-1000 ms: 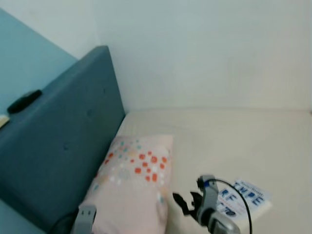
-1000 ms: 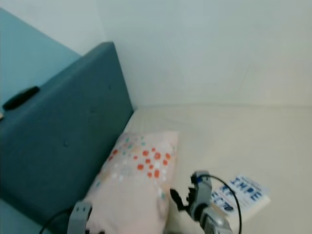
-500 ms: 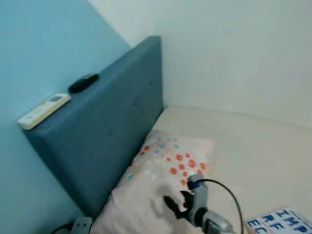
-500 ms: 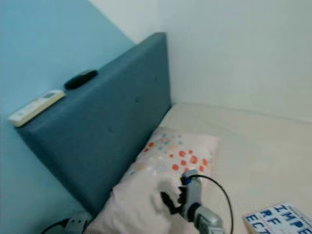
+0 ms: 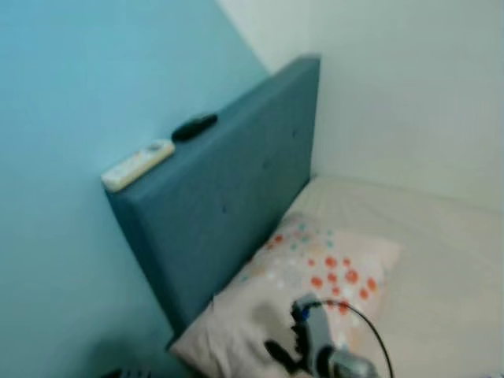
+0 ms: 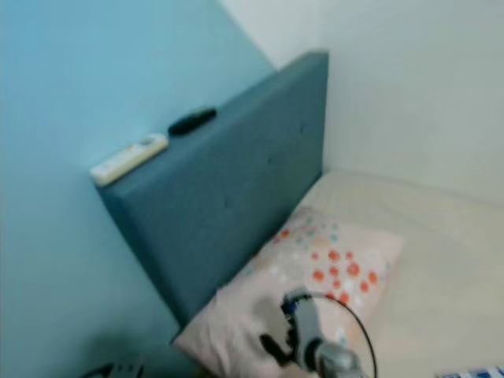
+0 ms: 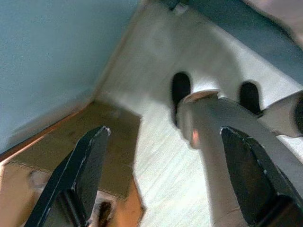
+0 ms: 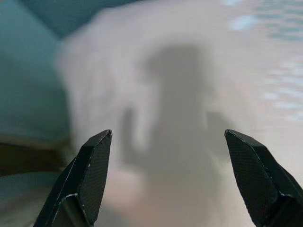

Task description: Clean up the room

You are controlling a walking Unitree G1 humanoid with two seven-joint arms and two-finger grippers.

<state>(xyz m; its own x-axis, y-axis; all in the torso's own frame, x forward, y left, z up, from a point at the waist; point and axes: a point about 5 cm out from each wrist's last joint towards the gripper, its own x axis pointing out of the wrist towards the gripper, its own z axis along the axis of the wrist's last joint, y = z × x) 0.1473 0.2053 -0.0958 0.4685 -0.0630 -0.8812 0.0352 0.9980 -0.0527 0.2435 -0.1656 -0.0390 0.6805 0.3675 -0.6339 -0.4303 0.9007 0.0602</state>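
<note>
A pink pillow (image 5: 315, 291) with orange and teal dots lies on the bed against a dark blue headboard (image 5: 236, 205). My right gripper (image 5: 285, 339) hovers open just above the pillow's near part, casting its shadow on the fabric; nothing sits between its fingers (image 8: 94, 170). On the headboard's top edge rest a white remote (image 5: 138, 164) and a black remote (image 5: 194, 126). My left gripper (image 7: 165, 129) hangs open low over the pale wood floor, holding nothing.
A cream mattress (image 5: 441, 260) stretches right to the white wall. A book corner with blue lettering (image 6: 472, 372) peeks in at the bottom right. A blue wall (image 5: 71, 157) stands behind the headboard. Below the left arm are my silver leg (image 7: 213, 137) and an open brown cardboard box.
The camera has swung left: more of the headboard, white remote and blue wall came into view, and the book slid off to the right. My right gripper now hangs over the pillow instead of beside the book.
</note>
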